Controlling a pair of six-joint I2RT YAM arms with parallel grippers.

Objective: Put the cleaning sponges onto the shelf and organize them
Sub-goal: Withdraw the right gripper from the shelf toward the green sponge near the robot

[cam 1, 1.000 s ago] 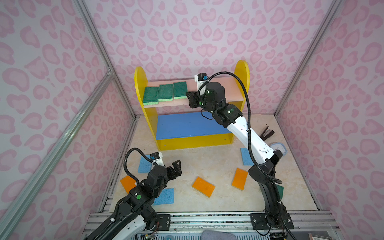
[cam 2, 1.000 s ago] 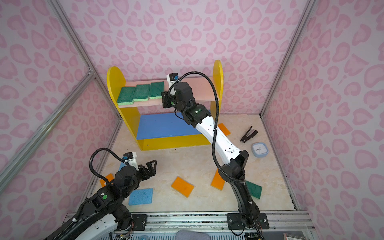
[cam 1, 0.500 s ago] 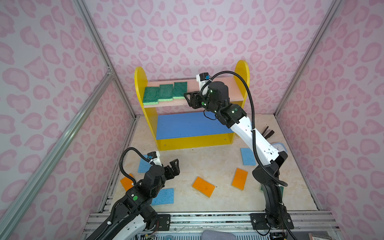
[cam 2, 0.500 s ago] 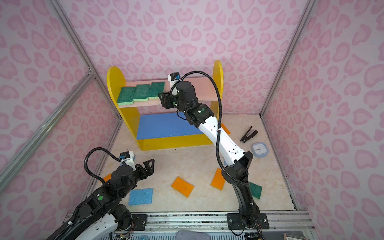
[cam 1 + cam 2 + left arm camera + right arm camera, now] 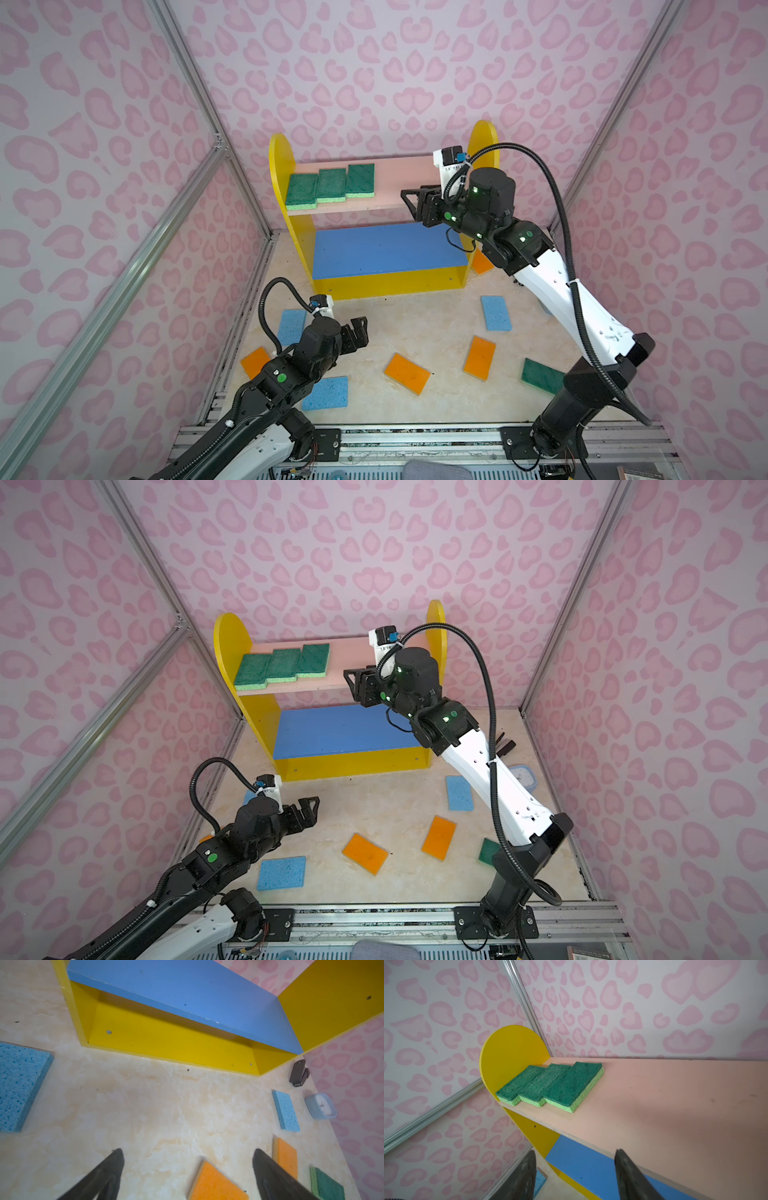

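The shelf (image 5: 280,166) stands at the back, and three green cleaning sponges (image 5: 332,187) lie side by side at the left end of its pink upper board (image 5: 654,1088). My right gripper (image 5: 409,199) hangs open and empty at that board's front edge, a short way right of the green sponges (image 5: 550,1086). Low at the front left, my left gripper (image 5: 360,328) is open and empty over the floor. An orange sponge (image 5: 216,1184) lies just beyond its fingertips. More sponges lie loose on the floor: two orange (image 5: 480,357), three blue (image 5: 495,312), one green (image 5: 542,376).
A black stapler (image 5: 299,1073) and a light-blue clock (image 5: 321,1105) lie by the right wall beside the shelf. Another orange sponge (image 5: 482,262) sits at the shelf's right foot. The blue middle board (image 5: 386,249) is bare. Pink walls close in on three sides.
My right gripper has opened and drawn back to the right, away from the third green sponge on the pink board. The left arm has shifted only slightly.
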